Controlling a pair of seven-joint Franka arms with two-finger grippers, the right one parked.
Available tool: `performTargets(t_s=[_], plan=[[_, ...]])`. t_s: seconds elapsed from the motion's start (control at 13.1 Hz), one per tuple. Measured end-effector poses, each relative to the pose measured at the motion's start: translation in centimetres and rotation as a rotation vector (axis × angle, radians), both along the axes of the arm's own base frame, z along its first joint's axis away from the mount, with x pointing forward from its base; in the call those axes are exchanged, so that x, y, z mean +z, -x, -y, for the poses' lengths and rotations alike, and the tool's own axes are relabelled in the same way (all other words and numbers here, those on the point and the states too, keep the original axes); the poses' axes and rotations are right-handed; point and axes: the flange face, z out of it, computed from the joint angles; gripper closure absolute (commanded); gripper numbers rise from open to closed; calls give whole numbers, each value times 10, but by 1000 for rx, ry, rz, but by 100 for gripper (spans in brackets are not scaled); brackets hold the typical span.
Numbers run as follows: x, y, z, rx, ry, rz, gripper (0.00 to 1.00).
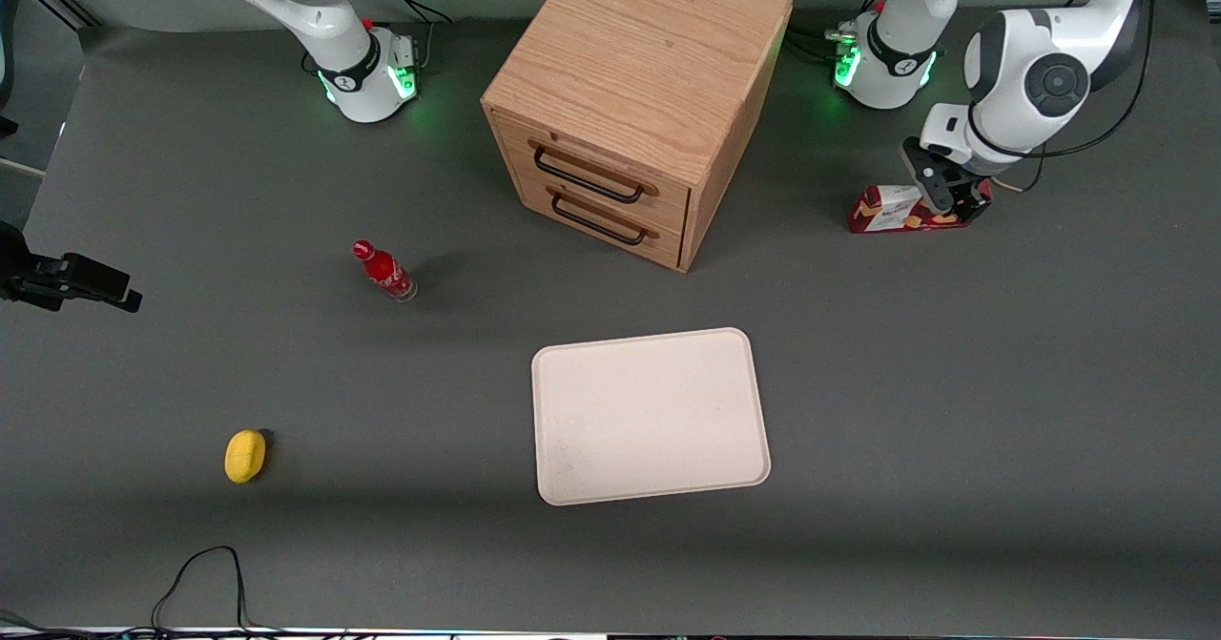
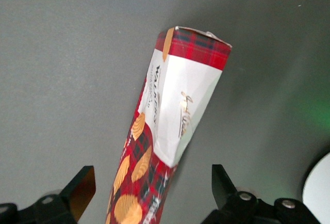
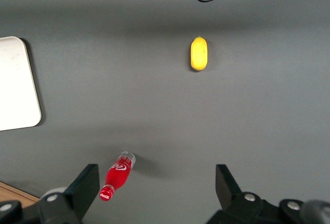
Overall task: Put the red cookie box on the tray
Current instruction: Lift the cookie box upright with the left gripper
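Observation:
The red cookie box [image 1: 887,211] lies flat on the grey table toward the working arm's end, beside the wooden cabinet. Its tartan print, biscuit pictures and white label panel fill the left wrist view [image 2: 180,95]. The left arm's gripper [image 1: 946,199] is lowered over one end of the box. It is open, and its two fingers [image 2: 82,185] stand on either side of the box [image 2: 150,181] with a gap at each side. The cream tray [image 1: 649,421] sits bare in the middle of the table, nearer the front camera than the cabinet and well away from the box. Its edge shows in the right wrist view [image 3: 15,84].
A wooden two-drawer cabinet [image 1: 630,96] stands between the box and the parked arm's end. A small red bottle [image 1: 383,271] [image 3: 117,175] and a yellow lemon-like object [image 1: 245,455] [image 3: 198,53] lie toward the parked arm's end. A black cable [image 1: 200,583] loops at the front edge.

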Motion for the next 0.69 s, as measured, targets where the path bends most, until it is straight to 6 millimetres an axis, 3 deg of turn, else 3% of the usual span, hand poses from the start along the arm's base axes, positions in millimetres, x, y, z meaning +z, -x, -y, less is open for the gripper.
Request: performTargets(t_s=[0.15,0.23,0.3,0.38,0.69], plan=[[-15,-2,2,-8,6,10,12],[-21,-2,3,-13,8,9,33],[-25,-3,4,-29,11,11,73],[-28,-3,6,-61,16,13,100],[-32,-3,4,-128,27,3,100]])
